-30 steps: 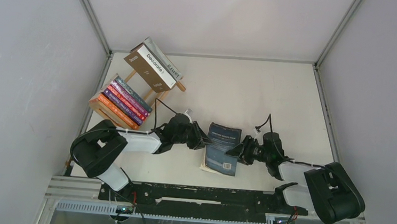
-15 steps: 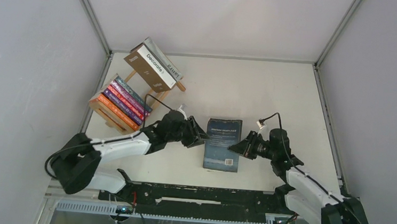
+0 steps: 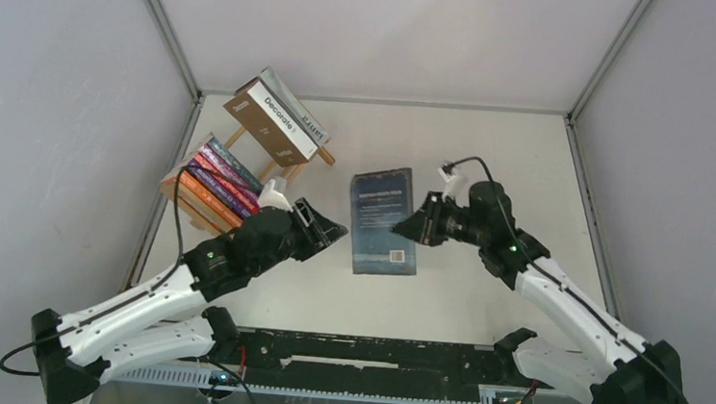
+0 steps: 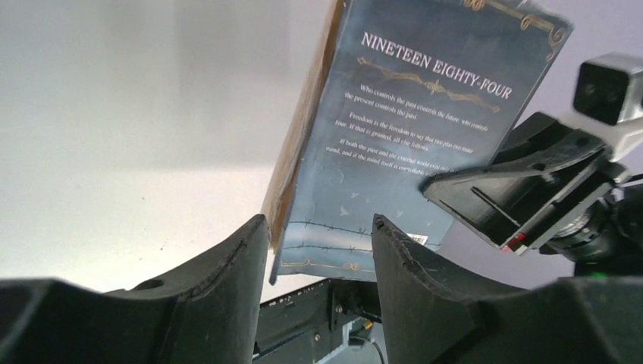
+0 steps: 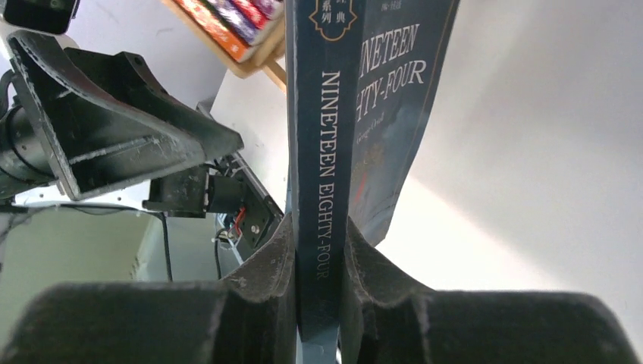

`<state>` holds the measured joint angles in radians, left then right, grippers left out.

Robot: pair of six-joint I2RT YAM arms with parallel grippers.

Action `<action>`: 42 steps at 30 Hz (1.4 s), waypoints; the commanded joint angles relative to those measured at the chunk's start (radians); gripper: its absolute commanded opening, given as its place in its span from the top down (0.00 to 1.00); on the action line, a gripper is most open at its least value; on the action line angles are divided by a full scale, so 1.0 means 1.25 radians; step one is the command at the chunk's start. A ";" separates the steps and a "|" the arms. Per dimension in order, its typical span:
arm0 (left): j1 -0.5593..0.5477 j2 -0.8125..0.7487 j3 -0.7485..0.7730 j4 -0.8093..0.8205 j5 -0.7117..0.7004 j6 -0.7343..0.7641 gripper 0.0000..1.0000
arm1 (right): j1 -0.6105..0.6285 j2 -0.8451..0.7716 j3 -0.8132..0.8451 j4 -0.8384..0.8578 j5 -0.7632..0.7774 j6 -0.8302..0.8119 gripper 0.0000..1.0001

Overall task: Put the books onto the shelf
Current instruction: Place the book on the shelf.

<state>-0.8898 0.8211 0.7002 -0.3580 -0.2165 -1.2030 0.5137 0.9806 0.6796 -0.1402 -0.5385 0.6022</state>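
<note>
Overhead view from behind, two close wrist views facing one book (image 4: 394,144)

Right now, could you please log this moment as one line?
right jaws: shut on dark blue book at spine | left jaws: open, clear of book | shelf: other books stacked

Cover of dark blue book (image 3: 382,221): slate blue, white lettering, gold scrollwork at corners and under the title, barbed-wire and bird motif, white barcode patch. Spine: darker navy, white title, gold emblem. Page edges: yellowed tan. Rails of shelf (image 3: 323,155): pale natural wood. On it, thick book (image 3: 262,125): brown, dark title on white spine. Beside it, row of books (image 3: 216,183): orange, purple, red, dark spines. Fingers of left gripper (image 4: 318,221) and right gripper (image 5: 320,227): matt black
</note>
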 commanded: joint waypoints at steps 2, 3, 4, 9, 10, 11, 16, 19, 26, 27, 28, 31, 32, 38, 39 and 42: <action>-0.062 -0.070 0.115 -0.197 -0.238 0.008 0.44 | 0.113 0.133 0.254 0.033 0.080 -0.148 1.00; -0.071 -0.081 0.122 -0.217 -0.263 -0.001 0.44 | 0.124 0.177 0.314 0.027 0.090 -0.170 1.00; -0.078 -0.094 0.126 -0.231 -0.280 -0.008 0.44 | 0.131 0.199 0.342 0.022 0.092 -0.189 1.00; -0.118 -0.145 0.139 -0.314 -0.367 -0.046 0.46 | 0.145 0.367 0.571 -0.006 0.092 -0.282 1.00; -0.127 -0.151 0.139 -0.328 -0.381 -0.052 0.46 | 0.145 0.402 0.616 -0.015 0.088 -0.298 1.00; -0.135 -0.157 0.138 -0.340 -0.393 -0.058 0.46 | 0.145 0.434 0.664 -0.025 0.084 -0.314 1.00; -0.154 -0.162 0.120 -0.365 -0.414 -0.052 0.47 | 0.154 0.598 0.885 -0.082 0.078 -0.393 1.00; -0.162 -0.158 0.110 -0.365 -0.428 -0.025 0.47 | 0.160 0.685 1.003 -0.103 0.074 -0.426 1.00; -0.167 -0.190 0.055 -0.336 -0.428 0.056 0.48 | 0.174 0.870 1.287 -0.188 0.061 -0.480 1.00; -0.167 -0.202 0.042 -0.328 -0.425 0.061 0.48 | 0.174 0.884 1.304 -0.184 0.057 -0.480 1.00; -0.167 -0.213 0.030 -0.324 -0.423 0.064 0.48 | 0.174 0.898 1.322 -0.182 0.053 -0.479 1.00; -0.167 -0.247 -0.005 -0.325 -0.423 0.063 0.49 | 0.181 0.939 1.377 -0.188 0.046 -0.499 1.00; -0.167 -0.262 -0.014 -0.325 -0.426 0.064 0.49 | 0.185 0.950 1.389 -0.187 0.043 -0.500 1.00; -0.167 -0.316 -0.052 -0.321 -0.435 0.082 0.51 | 0.215 0.986 1.404 -0.165 0.045 -0.524 1.00; -0.167 -0.318 -0.054 -0.317 -0.434 0.089 0.51 | 0.220 0.992 1.405 -0.160 0.047 -0.528 1.00; -0.167 -0.313 -0.056 -0.306 -0.426 0.114 0.52 | 0.225 1.012 1.408 -0.147 0.048 -0.535 1.00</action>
<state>-1.0939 0.4301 0.6453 -0.7856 -0.7315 -1.1225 0.7712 2.2467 2.3650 -0.4774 -0.4576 -0.0296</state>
